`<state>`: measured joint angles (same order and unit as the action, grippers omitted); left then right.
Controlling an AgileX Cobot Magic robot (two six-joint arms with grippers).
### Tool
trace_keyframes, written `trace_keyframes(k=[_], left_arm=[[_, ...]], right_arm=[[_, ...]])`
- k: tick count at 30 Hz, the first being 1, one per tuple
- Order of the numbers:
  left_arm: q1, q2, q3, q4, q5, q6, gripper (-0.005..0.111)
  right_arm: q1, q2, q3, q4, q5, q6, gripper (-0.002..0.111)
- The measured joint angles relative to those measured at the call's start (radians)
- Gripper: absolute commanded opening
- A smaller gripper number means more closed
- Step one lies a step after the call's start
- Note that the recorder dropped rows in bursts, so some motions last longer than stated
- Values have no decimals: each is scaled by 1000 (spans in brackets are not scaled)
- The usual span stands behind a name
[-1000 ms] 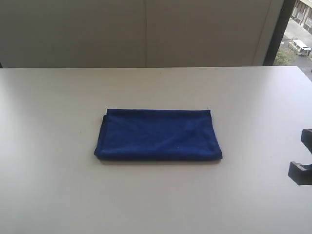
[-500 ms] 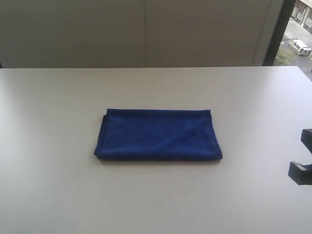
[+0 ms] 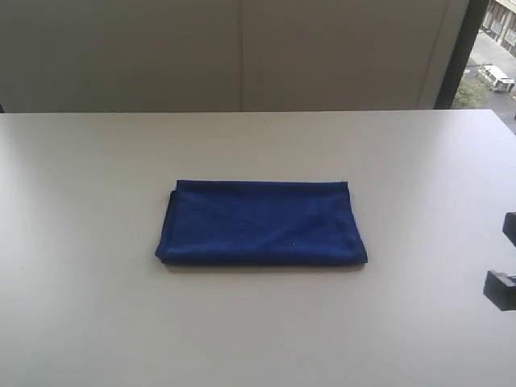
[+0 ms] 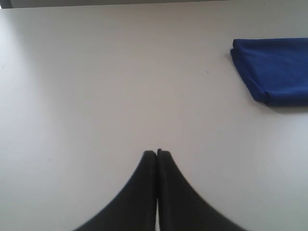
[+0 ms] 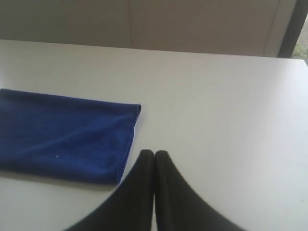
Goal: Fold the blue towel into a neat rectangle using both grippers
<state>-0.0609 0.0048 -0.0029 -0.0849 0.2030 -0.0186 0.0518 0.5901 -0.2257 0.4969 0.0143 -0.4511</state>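
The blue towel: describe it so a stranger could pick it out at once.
A wide white table fills the exterior view, in front of a pale wall. Near its middle lies the blue towel, folded flat into a rectangle. It is the only cloth and the only deep blue thing there; the black left pincer and right pincer touch nothing of it.

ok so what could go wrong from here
1. Both the left hand and the right hand are shut and clear of the towel. Reaching in without opening would likely push and rumple it.
2. The bare table looks smooth, so a one-sided grab might slide the folded layers askew.
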Motion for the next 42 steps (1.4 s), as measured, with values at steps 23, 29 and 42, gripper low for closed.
trace_keyframes(k=[23, 29, 42], left_arm=[[0, 0, 0, 0, 2, 1, 0], [0, 0, 0, 0, 2, 1, 0], [0, 0, 0, 0, 2, 1, 0]], right_arm=[[-325, -585, 162, -297, 131, 436, 0], [-325, -585, 222, -480, 283, 652, 0], [-257, -585, 223, -497, 320, 465, 0]])
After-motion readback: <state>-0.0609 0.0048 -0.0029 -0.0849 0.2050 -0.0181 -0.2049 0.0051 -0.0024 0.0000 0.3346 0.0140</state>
